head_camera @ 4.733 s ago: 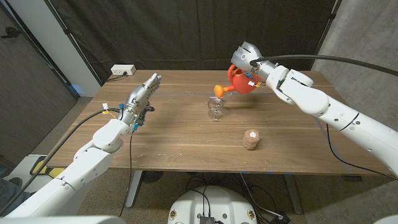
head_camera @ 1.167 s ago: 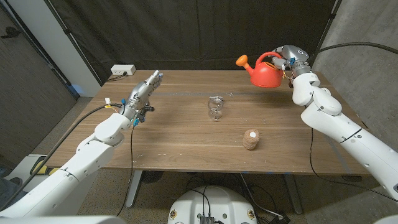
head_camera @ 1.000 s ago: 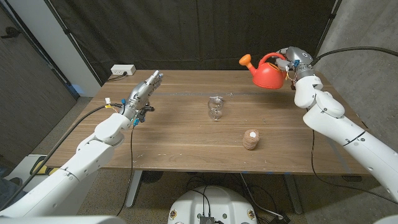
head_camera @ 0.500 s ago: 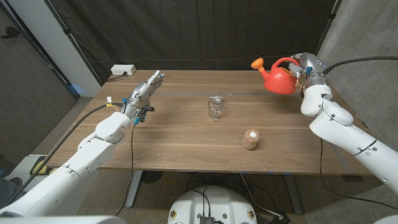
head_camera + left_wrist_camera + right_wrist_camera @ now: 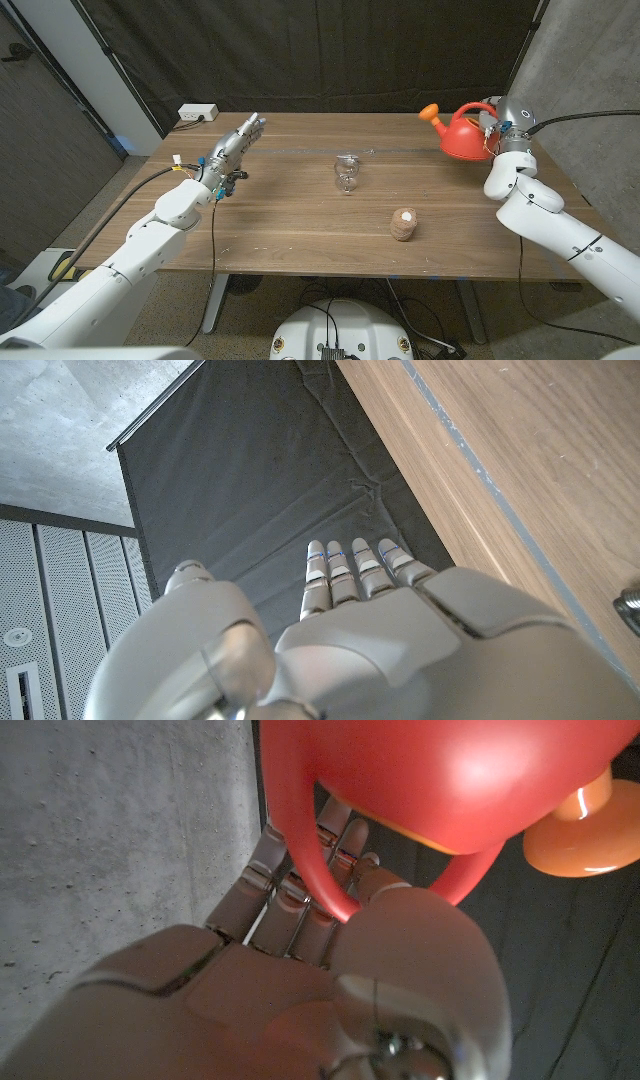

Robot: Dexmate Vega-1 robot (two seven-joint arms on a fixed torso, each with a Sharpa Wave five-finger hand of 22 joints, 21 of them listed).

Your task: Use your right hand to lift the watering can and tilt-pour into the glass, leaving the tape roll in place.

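1. The watering can (image 5: 466, 137) is red with an orange spout rose pointing toward the picture's left; it hangs in the air at the upper right of the head view, above the table's far right corner
2. The right hand (image 5: 502, 116) holds it by the handle; in the right wrist view the fingers (image 5: 300, 890) curl through the red loop of the watering can (image 5: 440, 780)
3. The glass (image 5: 346, 174), clear and small, stands near the middle of the wooden table (image 5: 300, 225), well apart from the can
4. The tape roll (image 5: 403, 224), a brown ring with a pale core, lies lower right of the glass, near the front edge
5. Bare wood runs between can and glass
6. The left hand (image 5: 232, 146) hovers over the table's left part, fingers (image 5: 350, 570) straight and close together, holding nothing
7. A white power strip (image 5: 197, 113) sits at the far left corner
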